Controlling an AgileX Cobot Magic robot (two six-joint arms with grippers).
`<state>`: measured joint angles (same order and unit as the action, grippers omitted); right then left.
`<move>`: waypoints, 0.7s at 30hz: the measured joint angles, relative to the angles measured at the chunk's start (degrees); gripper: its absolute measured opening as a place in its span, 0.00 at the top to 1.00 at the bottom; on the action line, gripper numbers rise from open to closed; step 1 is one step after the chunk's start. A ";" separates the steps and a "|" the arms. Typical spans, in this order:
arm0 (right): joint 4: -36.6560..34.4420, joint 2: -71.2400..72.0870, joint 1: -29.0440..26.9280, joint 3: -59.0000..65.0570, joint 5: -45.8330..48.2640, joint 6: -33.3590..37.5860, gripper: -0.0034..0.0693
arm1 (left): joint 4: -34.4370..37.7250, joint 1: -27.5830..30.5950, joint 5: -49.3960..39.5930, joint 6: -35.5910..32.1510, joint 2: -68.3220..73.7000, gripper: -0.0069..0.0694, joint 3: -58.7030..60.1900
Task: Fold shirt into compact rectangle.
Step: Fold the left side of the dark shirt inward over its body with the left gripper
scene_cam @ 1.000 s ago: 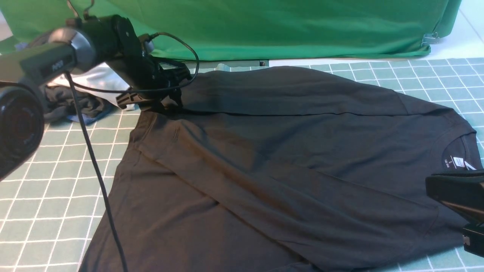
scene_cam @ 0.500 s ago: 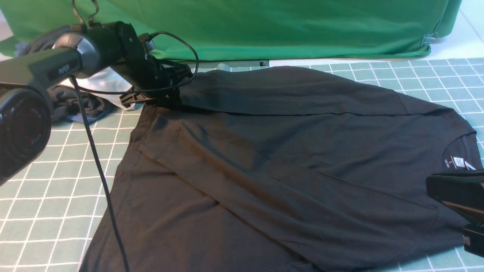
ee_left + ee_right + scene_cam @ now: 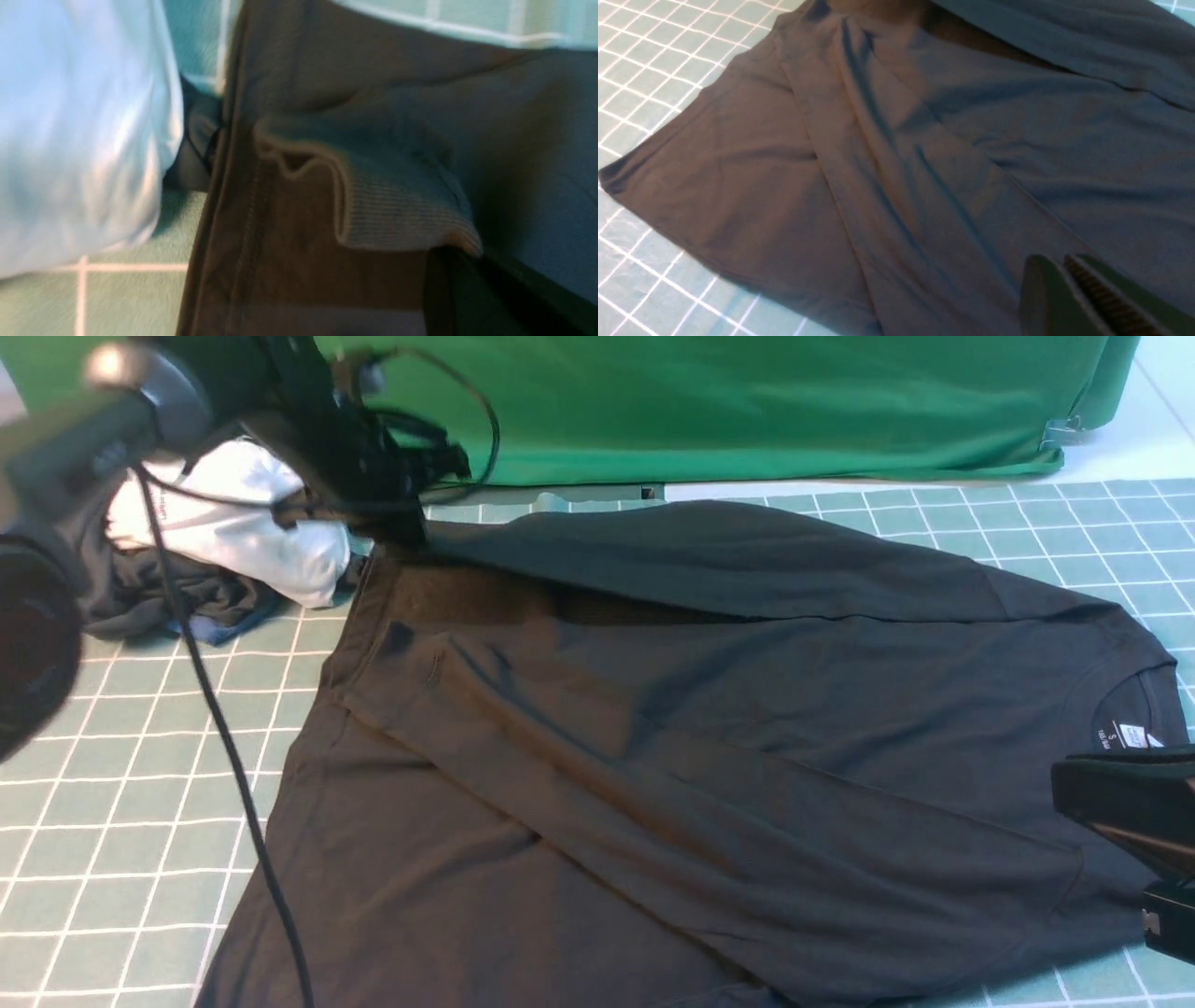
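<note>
The black shirt (image 3: 747, 709) lies spread on the green grid mat (image 3: 121, 803), collar and white neck label (image 3: 1131, 735) to the right. Its far long sleeve (image 3: 709, 555) runs along the back edge. My left gripper (image 3: 401, 527) is shut on that sleeve's ribbed cuff (image 3: 397, 210) and holds it a little above the shirt's body. In the left wrist view the cuff runs into my left gripper (image 3: 448, 254). My right gripper (image 3: 1060, 784) hovers by the collar, shut with nothing in it; its tips (image 3: 1057, 261) show above the shirt (image 3: 924, 154).
A white garment (image 3: 243, 537) bunched with a dark grey one (image 3: 159, 597) lies at the back left, close to my left gripper. The green backdrop cloth (image 3: 747, 401) hangs along the back. My left arm's cable (image 3: 224, 747) dangles over the mat.
My left gripper has shut on the sleeve cuff and risen almost straight up, lifting that sleeve end off the shirt. The right gripper has stayed put.
</note>
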<state>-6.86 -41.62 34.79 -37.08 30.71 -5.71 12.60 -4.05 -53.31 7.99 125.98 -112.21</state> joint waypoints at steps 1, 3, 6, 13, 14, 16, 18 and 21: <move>0.84 -0.24 0.00 0.00 -0.07 -0.62 0.88 | -0.12 0.00 -1.10 -0.56 -0.84 0.89 -0.13; 3.66 -0.76 0.00 -0.44 0.66 -3.20 0.89 | -0.38 0.00 -3.44 -1.29 -2.73 0.89 -0.12; 11.34 -1.70 0.00 -2.58 3.64 -8.41 0.91 | -0.62 0.00 -7.90 -2.03 -5.46 0.89 -0.05; 22.88 -3.34 0.00 -8.32 12.13 -14.47 0.95 | -4.04 -2.30 -10.78 -2.23 -14.58 0.89 8.13; 23.14 -3.34 0.00 -8.63 12.22 -14.75 0.95 | -4.64 -2.80 -10.50 -2.01 -16.36 0.89 10.62; 23.33 -3.34 0.00 -8.83 12.22 -14.88 0.95 | -5.28 -3.47 -9.54 -1.31 -20.06 0.89 16.43; 23.33 -3.34 0.00 -8.89 12.29 -14.93 0.95 | -5.28 -3.60 -8.38 -0.63 -23.06 0.89 21.61; 23.33 -3.34 0.00 -9.00 12.37 -14.98 0.95 | -5.53 -3.65 -5.68 0.62 -28.55 0.89 31.64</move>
<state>16.47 -44.96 34.79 -46.08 43.08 -20.70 7.06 -7.70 -58.99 8.61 97.42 -80.57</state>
